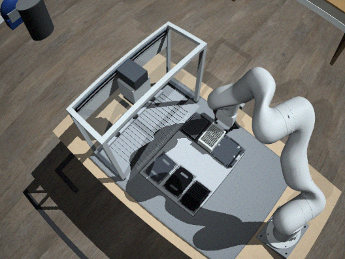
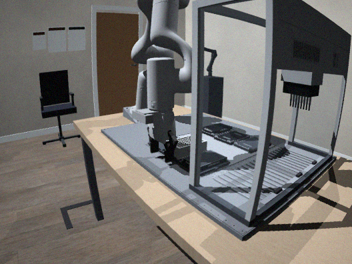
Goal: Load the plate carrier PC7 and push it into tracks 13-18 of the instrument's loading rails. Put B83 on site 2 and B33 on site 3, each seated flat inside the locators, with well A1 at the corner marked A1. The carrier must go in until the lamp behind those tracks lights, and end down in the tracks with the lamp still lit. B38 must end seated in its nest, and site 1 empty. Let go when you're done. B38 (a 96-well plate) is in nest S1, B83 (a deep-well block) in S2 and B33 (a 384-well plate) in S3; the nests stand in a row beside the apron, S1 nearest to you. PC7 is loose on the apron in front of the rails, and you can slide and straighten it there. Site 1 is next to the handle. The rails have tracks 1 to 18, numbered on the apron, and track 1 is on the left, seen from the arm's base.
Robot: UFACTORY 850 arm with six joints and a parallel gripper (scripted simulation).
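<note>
End effector (image 2: 163, 147) fingers exterior-view only

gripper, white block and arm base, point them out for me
gripper (image 2: 163, 147), exterior view, midway between its open fingertips
white block (image 1: 212, 136), top view, middle of its well grid
arm base (image 1: 302, 230), top view, free corner of the plate

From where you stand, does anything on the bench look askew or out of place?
Nothing plainly stands out. The pale block sits in the middle bay of the long tray, the open hand beside it. Whether it lies flat is too small to tell.
</note>
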